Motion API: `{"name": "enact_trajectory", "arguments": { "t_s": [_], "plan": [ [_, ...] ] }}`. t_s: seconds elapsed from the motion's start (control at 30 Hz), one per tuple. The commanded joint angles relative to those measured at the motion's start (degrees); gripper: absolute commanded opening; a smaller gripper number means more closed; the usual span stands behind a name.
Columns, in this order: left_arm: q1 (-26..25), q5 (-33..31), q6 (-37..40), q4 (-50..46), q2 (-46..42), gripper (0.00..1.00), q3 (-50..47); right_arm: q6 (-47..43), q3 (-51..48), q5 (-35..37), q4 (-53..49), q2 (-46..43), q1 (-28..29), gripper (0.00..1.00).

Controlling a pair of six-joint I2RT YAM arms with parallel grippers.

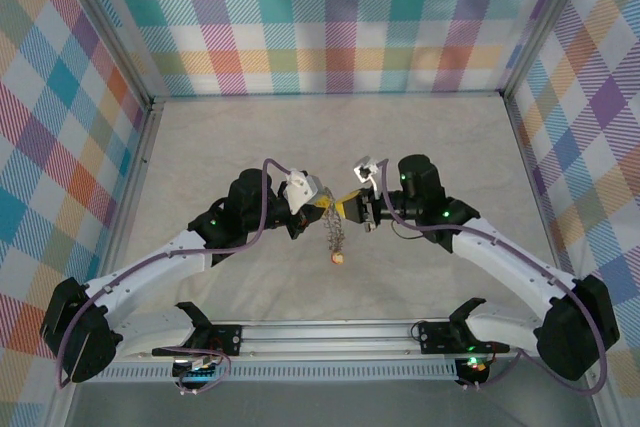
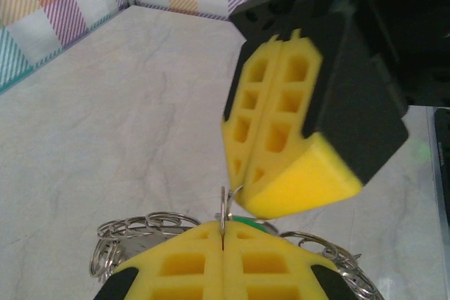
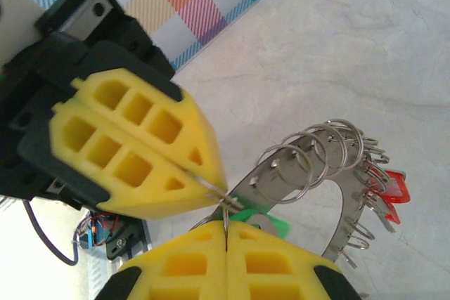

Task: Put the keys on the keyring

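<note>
Above the middle of the table my two grippers meet tip to tip, and the bunch of keys (image 1: 335,237) hangs below them. My left gripper (image 2: 222,235) is shut on a thin edge of the silvery keyring (image 2: 226,205) that stands up between its yellow pads. My right gripper (image 3: 226,233) is shut on a thin wire ring next to a green-tagged key (image 3: 266,221). The keyring (image 3: 281,177) curves away to the right, strung with several small rings and red-tagged keys (image 3: 389,189). From above, the left gripper (image 1: 318,209) and right gripper (image 1: 352,210) almost touch.
The table top (image 1: 330,137) is pale marbled grey, with plaid walls at the back and sides. A metal rail (image 1: 330,332) with both arm bases runs along the near edge. One reddish tag (image 1: 338,259) dangles lowest from the bunch.
</note>
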Motion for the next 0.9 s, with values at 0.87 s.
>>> {"name": "enact_trajectory", "arguments": {
  "t_s": [0.87],
  "plan": [
    [0.41,0.18,0.27,1.77,-2.44,0.00,1.32,-1.10,4.06,-3.30,0.99,-1.45,0.76,0.00]
  ]
}}
